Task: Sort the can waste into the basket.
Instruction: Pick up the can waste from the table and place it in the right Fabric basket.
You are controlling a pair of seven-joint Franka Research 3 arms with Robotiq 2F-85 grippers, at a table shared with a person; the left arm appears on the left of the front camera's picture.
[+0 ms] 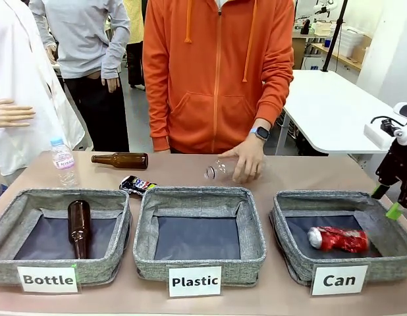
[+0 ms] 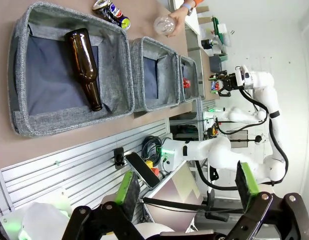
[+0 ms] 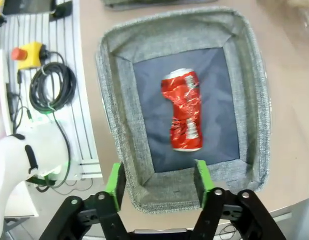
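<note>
So, red can: lay crushed on its side on the dark lining of the Can basket, about in the middle as seen from the front, free of both pincers.
Can basket: rightmost of three grey baskets along the near edge of the counter, its white label facing front.
Right pincer: hung above the basket's right side with its green-padded jaws apart and nothing between them; in its wrist view the red can lay below and beyond the fingertips, untouched.
Left pincer: jaws spread wide, gripping nothing, held back off the near-left side of the counter.
Dark can: crushed, with colourful print, lying on the counter just behind the gap between the Bottle and Plastic baskets, outside every basket.
Person's hand: rested on a clear plastic bottle lying on the counter behind the Plastic basket.
Bottle basket: leftmost, with one brown glass bottle lying inside.
Plastic basket: in the middle.
Second brown bottle: on its side on the far left of the counter.
Small water bottle: upright, just left of that bottle.
</note>
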